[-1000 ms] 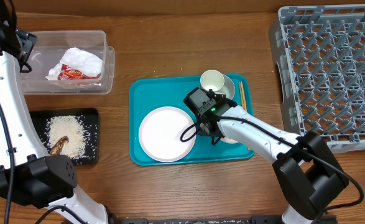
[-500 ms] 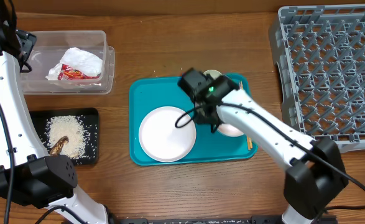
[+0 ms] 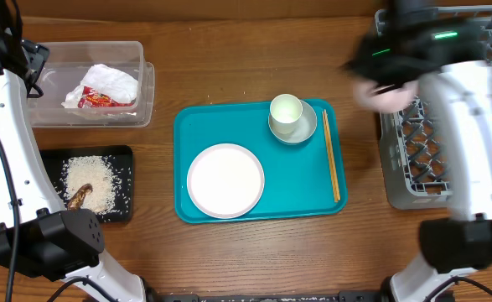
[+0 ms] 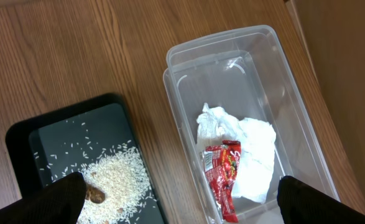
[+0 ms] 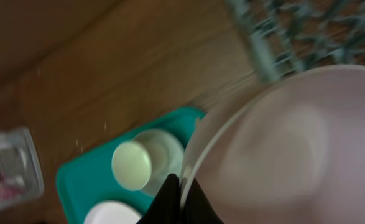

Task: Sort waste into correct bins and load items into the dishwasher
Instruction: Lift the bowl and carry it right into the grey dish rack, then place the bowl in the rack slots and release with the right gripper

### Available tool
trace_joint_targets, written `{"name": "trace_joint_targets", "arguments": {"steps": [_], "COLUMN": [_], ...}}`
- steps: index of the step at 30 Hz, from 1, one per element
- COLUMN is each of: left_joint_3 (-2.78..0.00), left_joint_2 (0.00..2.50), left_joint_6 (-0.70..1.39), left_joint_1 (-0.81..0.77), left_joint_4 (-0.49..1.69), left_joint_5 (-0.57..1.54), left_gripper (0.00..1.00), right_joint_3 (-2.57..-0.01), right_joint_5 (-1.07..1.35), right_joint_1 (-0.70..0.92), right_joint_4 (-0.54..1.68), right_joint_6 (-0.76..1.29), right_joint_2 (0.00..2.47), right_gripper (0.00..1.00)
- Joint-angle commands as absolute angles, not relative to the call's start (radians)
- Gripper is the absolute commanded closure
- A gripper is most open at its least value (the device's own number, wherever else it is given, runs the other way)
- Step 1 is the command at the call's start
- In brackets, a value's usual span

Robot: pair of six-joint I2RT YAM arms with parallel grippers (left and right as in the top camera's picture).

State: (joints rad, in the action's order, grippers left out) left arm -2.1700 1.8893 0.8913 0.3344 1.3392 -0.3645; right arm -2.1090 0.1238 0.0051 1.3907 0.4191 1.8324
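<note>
Since a second ago my right arm has swung off the teal tray (image 3: 296,180) and up to the left edge of the grey dish rack (image 3: 406,164), taking the white bowl (image 3: 385,94) with it; the arm is a blur overhead. On the right wrist view the right gripper (image 5: 179,186) is clamped tight on the bowl's rim, and the bowl fills the lower right of the frame, with the rack's lattice above it. I cannot tell whether the bowl touches the rack. Left on the teal tray are the round white plate (image 3: 225,180), the small white cup (image 3: 285,110) sitting in the pale saucer-bowl (image 3: 307,127), and the chopsticks (image 3: 332,166), lying along the tray's right side. My left gripper (image 4: 182,202) is spread wide with nothing in it, high above the clear tub (image 3: 141,92) and the black tray (image 3: 53,155). The crumpled napkin (image 3: 111,82) and red wrapper (image 3: 99,101) lie together in the tub. The rice (image 3: 90,183) and the brown scrap (image 3: 79,196) lie on the black tray.
</note>
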Motion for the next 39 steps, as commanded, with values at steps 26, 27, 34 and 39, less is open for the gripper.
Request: {"name": "trace_joint_targets", "arguments": {"steps": [26,27,34,39], "left_joint_3": [-2.174,-2.174,-2.174,-2.174], "left_joint_2": [1.893,1.893,1.893,1.893], "left_joint_6": [0.891,0.891,0.891,0.891], "left_joint_1": [0.332,0.332,0.332,0.332], "left_joint_4": [1.338,1.338,1.338,1.338], "left_joint_5": [-0.384,-0.383,-0.383,-0.384], "left_gripper": [0.00,0.00,0.00,0.00], "right_joint_3": [-1.843,-1.841,-1.840,-1.839], "right_joint_5": [0.744,0.769,0.929,1.021], "right_joint_1": [-0.887,-0.896,-0.921,-0.921], "right_joint_4": [0.534,0.510,0.385,0.319], "right_joint_6": [0.315,0.318,0.334,0.341], "right_joint_2": [1.950,1.968,2.093,2.156], "right_gripper": [0.96,0.96,0.96,0.96]}}
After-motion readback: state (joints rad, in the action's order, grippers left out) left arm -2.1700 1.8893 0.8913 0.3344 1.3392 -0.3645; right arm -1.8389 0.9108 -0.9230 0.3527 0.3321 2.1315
